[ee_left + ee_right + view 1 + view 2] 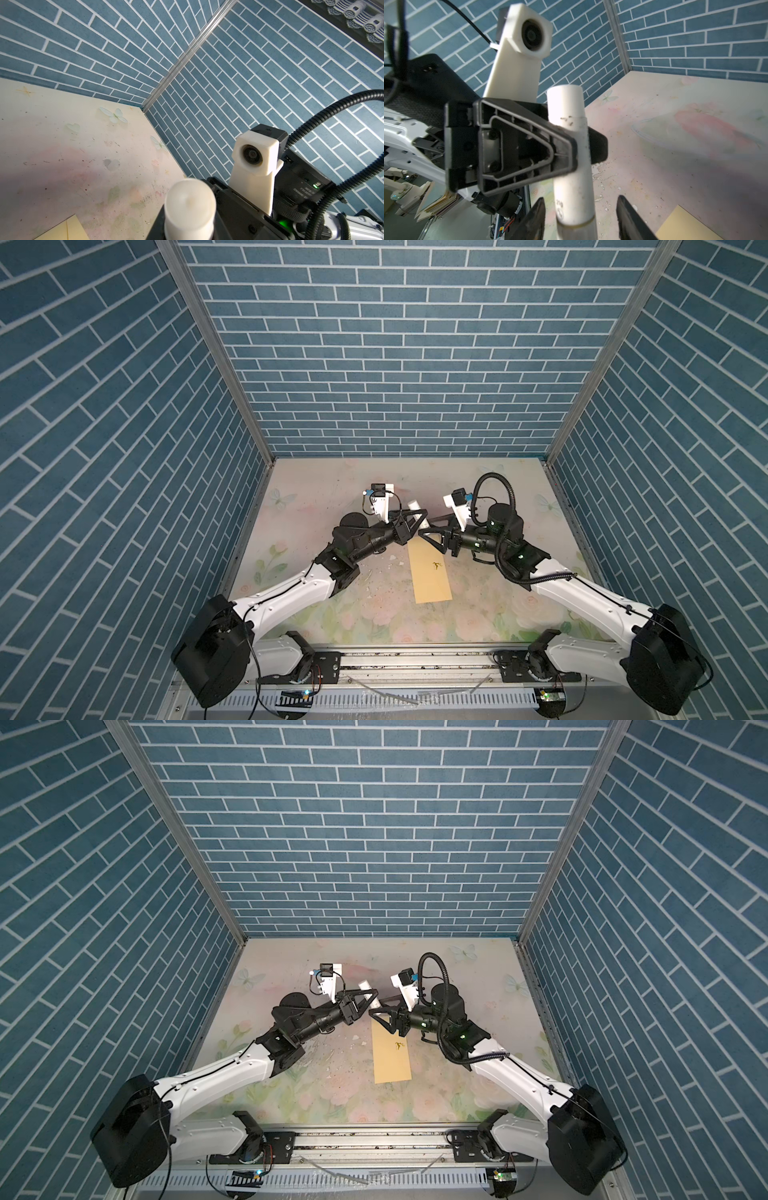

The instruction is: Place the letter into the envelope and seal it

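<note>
The yellow-tan envelope (430, 572) (392, 1052) lies flat mid-table, flap end under the grippers; corners of it show in the wrist views (68, 228) (685, 226). The letter is hidden. My left gripper (417, 521) (371, 997) is shut on a white glue stick tube (414, 506) (365, 984) (190, 205) (569, 124), held tilted above the envelope's far end. My right gripper (428, 526) (375, 1007) (581, 220) is open around the tube's lower end. Its fingers (533, 220) stand on either side of the tube with a gap on each side.
The floral table (332, 614) carries small white scraps and dark specks left of the envelope. Blue brick walls close in the back and both sides. A metal rail (415, 659) runs along the front edge. The two wrist cameras face each other closely above mid-table.
</note>
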